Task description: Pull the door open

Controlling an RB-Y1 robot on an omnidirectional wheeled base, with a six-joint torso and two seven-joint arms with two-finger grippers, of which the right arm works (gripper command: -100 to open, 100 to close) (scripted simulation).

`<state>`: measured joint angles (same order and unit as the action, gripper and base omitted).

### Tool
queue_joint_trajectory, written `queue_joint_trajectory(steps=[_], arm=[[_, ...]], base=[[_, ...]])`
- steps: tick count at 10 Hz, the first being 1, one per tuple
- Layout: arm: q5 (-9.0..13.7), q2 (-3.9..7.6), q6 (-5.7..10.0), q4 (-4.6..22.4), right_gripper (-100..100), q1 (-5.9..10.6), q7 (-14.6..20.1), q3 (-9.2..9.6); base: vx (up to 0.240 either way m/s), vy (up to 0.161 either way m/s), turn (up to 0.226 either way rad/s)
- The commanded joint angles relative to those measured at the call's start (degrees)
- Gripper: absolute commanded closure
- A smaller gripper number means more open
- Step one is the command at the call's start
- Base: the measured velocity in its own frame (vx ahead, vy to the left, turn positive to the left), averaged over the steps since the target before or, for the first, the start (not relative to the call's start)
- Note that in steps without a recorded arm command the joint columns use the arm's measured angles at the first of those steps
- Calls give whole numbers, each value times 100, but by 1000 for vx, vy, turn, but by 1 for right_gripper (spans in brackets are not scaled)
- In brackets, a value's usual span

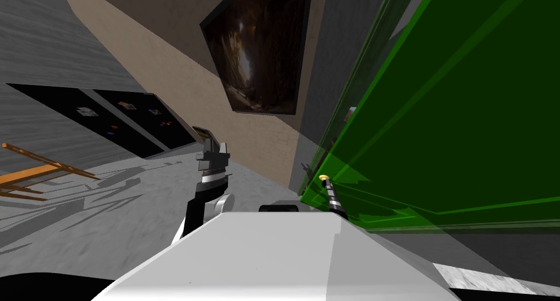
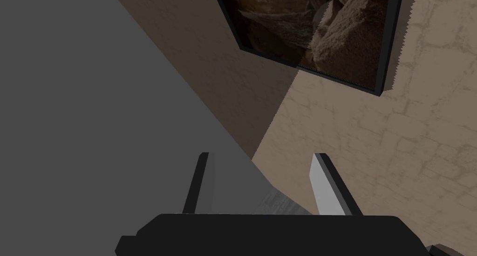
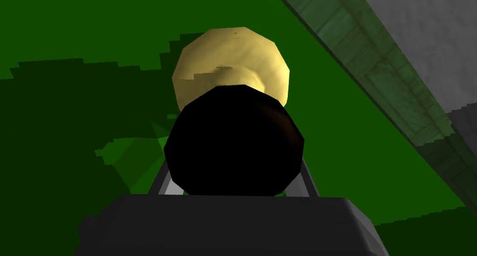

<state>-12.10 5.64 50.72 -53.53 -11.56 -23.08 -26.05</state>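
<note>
A: Left side first. The left claw (image 2: 262,155)?
B: In the head view it is up at about 9 o'clock from the knob, well apart from it. The blades are spread with nothing between them.
A: Middle. Where is the knob (image 3: 233,146)?
B: It is black and round, straight ahead of the right claw (image 3: 234,176) and seated between its two blades. Behind it a yellow plate (image 3: 228,57) lies flat on the green door (image 1: 465,122).
A: State of that claw?
B: Clenched on the knob. One blade shows at each flank, touching its sides. The knob hides the tips, so grip depth is unknown.
A: Axes?
B: In the head view the right forearm runs toward 11 o'clock into the knob. The knob's stem looks in line with the claw and square to the door face. The right arm is the nearer.
A: Right side?
B: The door spreads from the knob toward 2 o'clock. The door frame (image 3: 368,57) is just beside the knob, so I judge the knob sits at the free edge, with the hinges off toward 3 o'clock.
A: Consequence?
B: Pull back along the forearm line, toward 5 o'clock, then curve with the door. A straight tug may slip the blades off.
</note>
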Motion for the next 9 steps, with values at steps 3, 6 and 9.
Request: queue_joint_trajectory(steps=[3,6,9], arm=[[220,22,8,18,100,36,477,163],[518,88,-5,49,100,63,935,315],[827,156,-17,81,100,91,1328,474]], base=[[-49,-11,51],[-46,-11,44],[-55,-11,63]])
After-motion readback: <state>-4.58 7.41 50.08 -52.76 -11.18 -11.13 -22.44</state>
